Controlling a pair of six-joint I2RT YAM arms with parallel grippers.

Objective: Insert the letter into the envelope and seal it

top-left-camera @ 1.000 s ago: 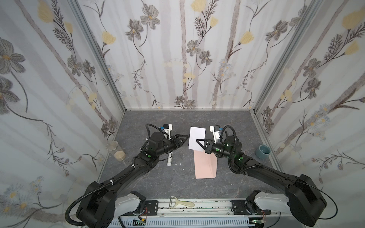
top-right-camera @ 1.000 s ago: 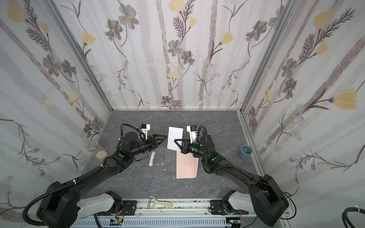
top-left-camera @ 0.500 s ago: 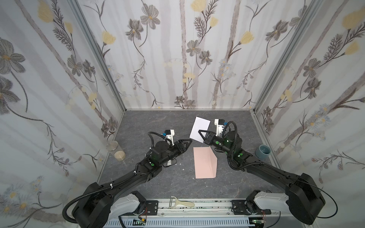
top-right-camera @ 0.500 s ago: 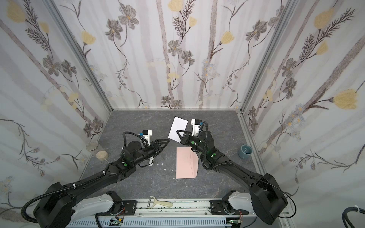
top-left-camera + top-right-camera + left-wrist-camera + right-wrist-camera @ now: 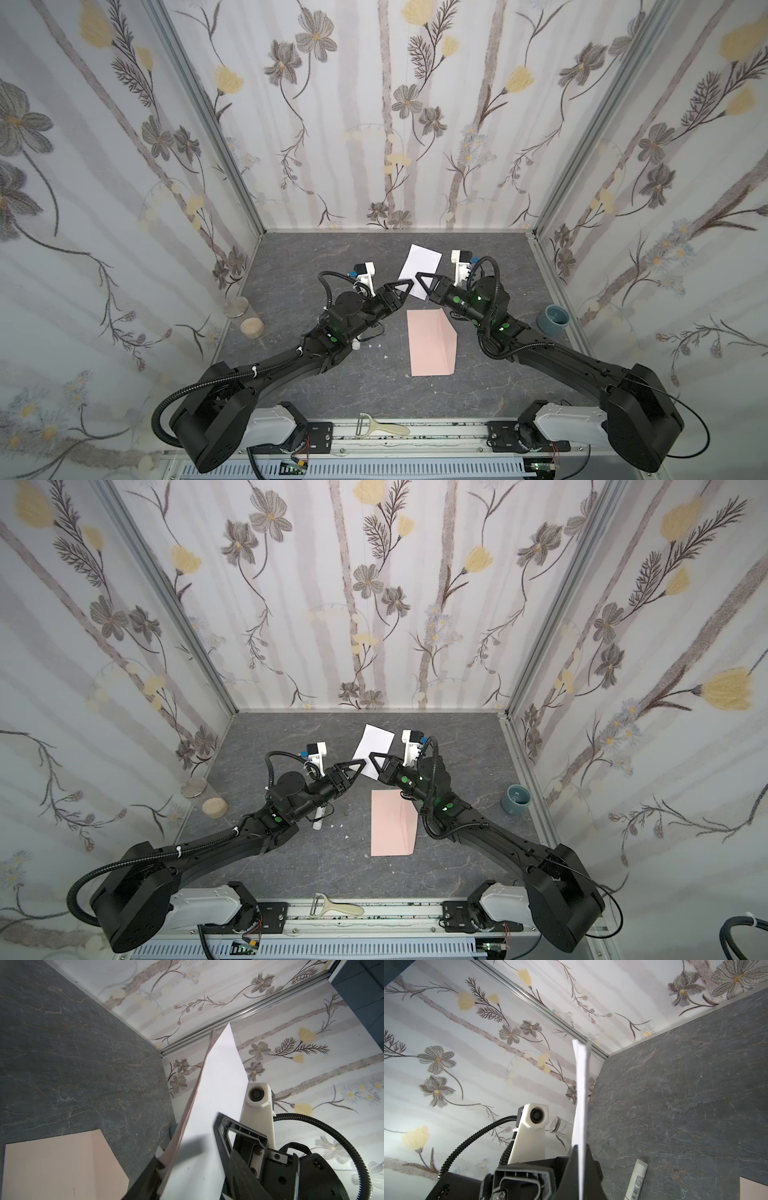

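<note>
The letter, a folded white sheet, hangs in the air behind the envelope, with my right gripper shut on its lower edge; in the right wrist view the sheet stands edge-on between the closed fingers. My left gripper has come up to the same edge from the left. In the left wrist view the letter runs between its parted jaws, resting against one pad. The pink envelope lies flat on the table below, under neither gripper.
A white glue stick lies on the table under the left arm. A blue cup stands by the right wall. A glass jar lies by the left wall. A peeler rests on the front rail.
The right gripper has carried the letter up and back, off the envelope. The left gripper has moved right to the letter's edge, and its jaws have narrowed a little.
</note>
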